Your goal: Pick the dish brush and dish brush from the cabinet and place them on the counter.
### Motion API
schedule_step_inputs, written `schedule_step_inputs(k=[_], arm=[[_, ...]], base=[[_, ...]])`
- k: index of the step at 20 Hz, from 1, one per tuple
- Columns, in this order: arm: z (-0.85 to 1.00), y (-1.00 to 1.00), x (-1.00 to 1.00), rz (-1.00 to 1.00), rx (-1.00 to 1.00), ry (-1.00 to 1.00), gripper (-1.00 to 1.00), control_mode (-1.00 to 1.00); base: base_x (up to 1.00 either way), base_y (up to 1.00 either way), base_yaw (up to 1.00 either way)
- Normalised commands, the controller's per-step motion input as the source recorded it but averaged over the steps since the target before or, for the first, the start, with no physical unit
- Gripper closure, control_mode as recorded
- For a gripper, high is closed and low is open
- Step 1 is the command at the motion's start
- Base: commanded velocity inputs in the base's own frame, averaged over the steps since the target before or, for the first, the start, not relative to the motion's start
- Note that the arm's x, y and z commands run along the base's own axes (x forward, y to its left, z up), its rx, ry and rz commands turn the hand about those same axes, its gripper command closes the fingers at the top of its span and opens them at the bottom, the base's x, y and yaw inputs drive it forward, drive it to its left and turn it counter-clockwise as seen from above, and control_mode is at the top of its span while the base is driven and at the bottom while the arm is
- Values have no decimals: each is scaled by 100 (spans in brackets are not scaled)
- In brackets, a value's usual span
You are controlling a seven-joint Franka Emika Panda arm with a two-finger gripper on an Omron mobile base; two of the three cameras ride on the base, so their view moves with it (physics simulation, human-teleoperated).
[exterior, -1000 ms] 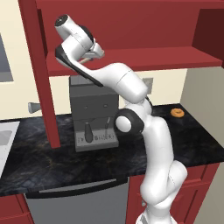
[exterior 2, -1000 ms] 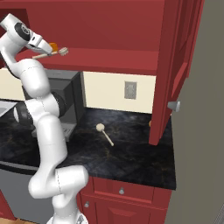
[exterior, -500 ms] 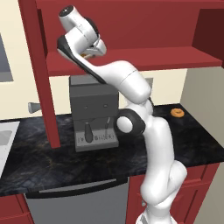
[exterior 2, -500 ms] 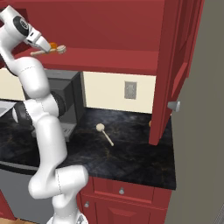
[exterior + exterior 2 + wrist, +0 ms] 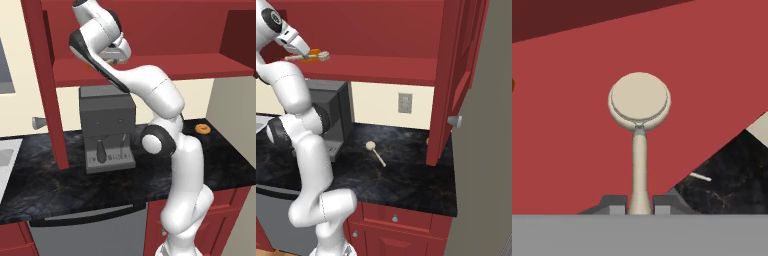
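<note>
dish brush [image 5: 639, 107] pinched at mid-handle by gripper [image 5: 639, 204], head out over the cabinet [image 5: 381, 67] shelf | second dish brush [image 5: 375, 151] already on the counter [image 5: 406, 180] | next: withdraw level past the shelf lip, then lower beside the other | vs earlier: arm lifted, brush raised off shelf

Light is even and soft in all views, with no glare. Shadows are faint under the cabinet [image 5: 381, 70]. Edges look slightly blurred, low resolution.
</note>
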Motion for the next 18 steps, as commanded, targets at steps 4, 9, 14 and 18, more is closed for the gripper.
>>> schedule_step_inputs(k=[4,9,14,18], arm=[[1,-23,-98,5,5,-9,100,-100],[9,-24,-100,7,7,-13,100,-100],[0,-47,-100,2,8,-18,100,-100],[-12,-67,-100,0,4,-14,100,-100]], base=[[0,0,0],[0,0,0],[0,0,0],[0,0,0]])
